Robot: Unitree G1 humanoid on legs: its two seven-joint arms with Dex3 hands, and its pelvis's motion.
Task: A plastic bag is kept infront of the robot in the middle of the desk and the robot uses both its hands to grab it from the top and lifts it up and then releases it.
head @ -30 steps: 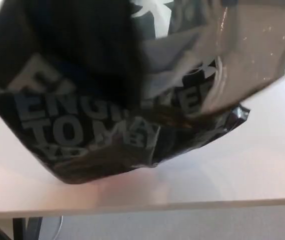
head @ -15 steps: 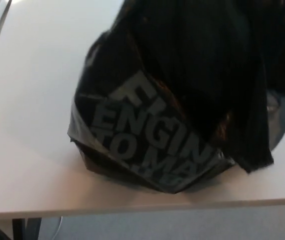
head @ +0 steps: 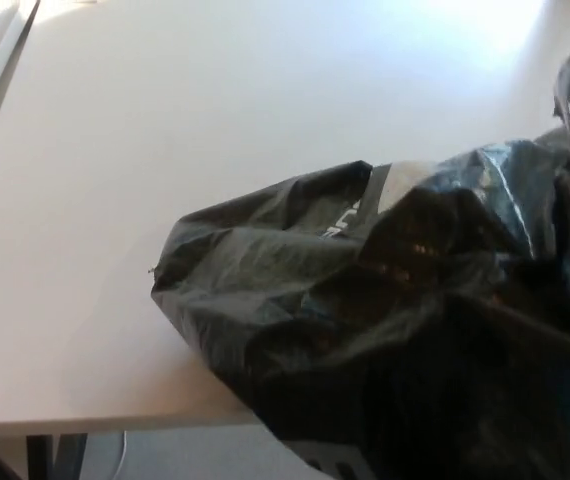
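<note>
Plastic bag (head: 385, 320), black and crumpled, slumps on the near right part of the white desk (head: 165, 150), its lower folds spilling past the front edge. Neither of my hands shows, so I cannot tell their state. A desk leg (head: 55, 455) shows below.

A crumpled black plastic bag (head: 405, 320) filled the lower right of the head view, slumped over the near edge of the white desk (head: 165, 120). Pale lettering showed on one fold, too creased to read.
</note>
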